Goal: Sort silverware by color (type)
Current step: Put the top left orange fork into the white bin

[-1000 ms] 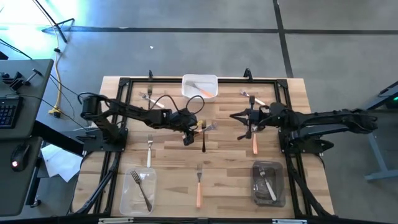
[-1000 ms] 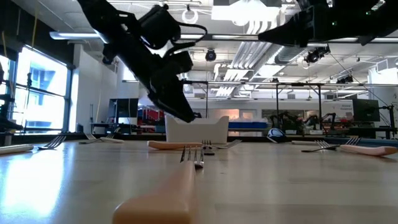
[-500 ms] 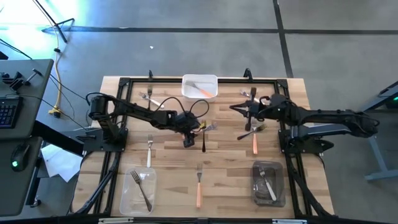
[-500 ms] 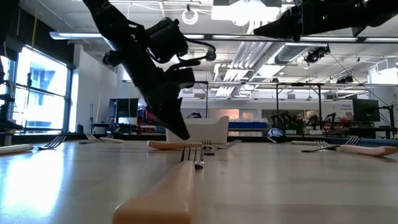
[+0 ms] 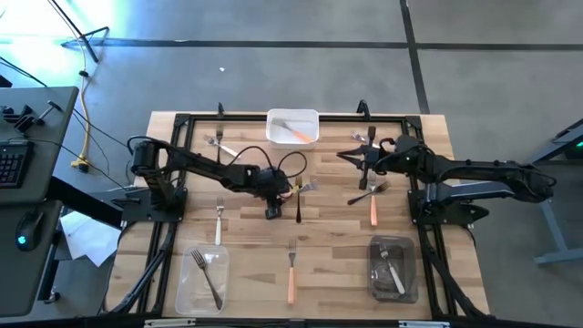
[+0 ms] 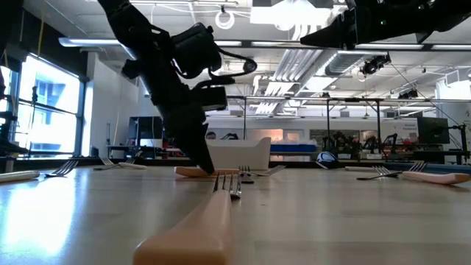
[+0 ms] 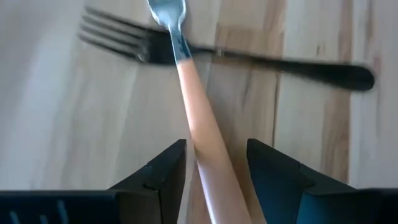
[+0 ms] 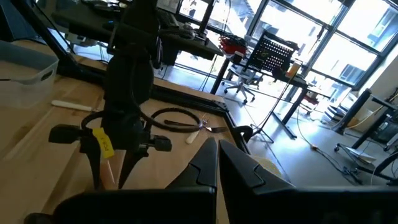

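My left gripper (image 5: 272, 210) is down at the table's middle, open, with its fingers (image 7: 163, 171) on either side of an orange-handled fork (image 7: 196, 118). That fork's metal head (image 5: 309, 186) lies across a dark fork (image 7: 298, 62), which shows in the high view (image 5: 298, 208) too. In the low view the left gripper (image 6: 204, 168) reaches the tabletop in front of the white tray (image 6: 234, 153). My right gripper (image 5: 359, 158) is shut and empty, held above the table's far right. A dark fork (image 5: 368, 192) and an orange fork (image 5: 373, 211) lie near it.
A white tray (image 5: 292, 127) at the far edge holds an orange fork. A clear tray (image 5: 202, 279) at the near left holds a metal fork, and a dark tray (image 5: 392, 270) at the near right holds another. Loose forks: a white one (image 5: 219, 221), an orange one (image 5: 291, 274), others (image 5: 219, 144) at the far corners.
The left gripper has come down to the table around the orange handle, and its fingers have narrowed. The right arm drew back toward the far right, then held still.
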`<action>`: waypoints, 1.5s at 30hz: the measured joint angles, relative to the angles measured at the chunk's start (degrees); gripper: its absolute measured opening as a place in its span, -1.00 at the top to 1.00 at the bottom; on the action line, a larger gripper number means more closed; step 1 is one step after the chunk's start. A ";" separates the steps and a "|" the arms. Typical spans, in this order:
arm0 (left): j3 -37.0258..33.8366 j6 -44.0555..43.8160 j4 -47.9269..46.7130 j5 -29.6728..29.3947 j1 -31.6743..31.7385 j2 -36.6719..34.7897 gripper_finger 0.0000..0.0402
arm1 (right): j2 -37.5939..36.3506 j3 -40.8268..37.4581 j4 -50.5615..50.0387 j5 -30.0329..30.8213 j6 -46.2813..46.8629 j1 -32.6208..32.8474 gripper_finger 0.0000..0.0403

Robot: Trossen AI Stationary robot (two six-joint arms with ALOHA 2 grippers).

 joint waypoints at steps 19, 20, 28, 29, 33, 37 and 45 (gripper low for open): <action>0.15 -4.22 2.23 -4.20 -0.25 3.88 0.79 | 0.00 0.00 -2.00 -0.54 5.49 0.93 1.00; 0.15 -4.14 2.23 -4.24 -0.26 3.88 0.79 | 0.00 0.00 -2.00 -0.53 5.48 1.30 1.00; -0.29 -3.84 -0.23 -4.86 -0.10 0.03 0.79 | 0.00 -0.01 -1.99 -0.62 4.20 3.20 1.00; -0.44 -3.68 -0.98 -5.06 -0.07 -1.14 0.79 | 0.00 0.00 -2.00 -0.61 4.14 3.19 1.00; -0.15 -3.18 -2.75 -7.03 0.94 -7.38 0.79 | 0.02 -0.02 -2.00 -0.59 4.00 3.19 1.00; -0.24 -0.97 -3.69 -9.06 4.07 -12.78 0.79 | 0.02 -0.02 -1.99 -0.57 3.99 3.19 1.00; 8.19 9.18 -3.46 -9.47 15.35 -14.45 0.79 | 0.02 -0.02 -1.69 -0.57 3.97 3.19 1.00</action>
